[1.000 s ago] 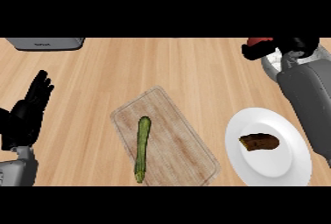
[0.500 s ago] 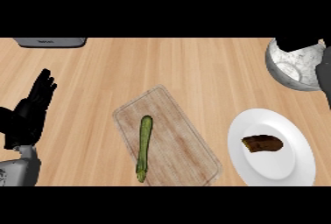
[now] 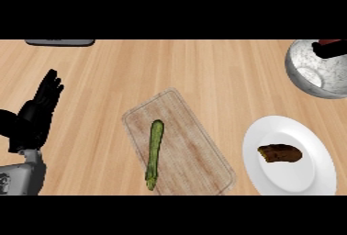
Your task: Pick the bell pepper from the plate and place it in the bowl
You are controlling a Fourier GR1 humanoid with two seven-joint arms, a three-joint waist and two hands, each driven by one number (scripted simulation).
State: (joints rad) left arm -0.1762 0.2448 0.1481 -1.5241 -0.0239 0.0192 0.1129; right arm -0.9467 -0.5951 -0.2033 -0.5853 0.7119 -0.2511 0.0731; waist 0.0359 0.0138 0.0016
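At the far rim of the bowl, a red sliver judged the bell pepper touches the right hand, grasp not discernible; the left hand rests open, well left of the bowl; pepper judged light, hollow, slick-skinned, best held across its body.

A light wooden table is seen from above. A cutting board is laid near the middle, a white plate at four o'clock, a metal bowl at two o'clock and a flat grey thing at eleven o'clock.
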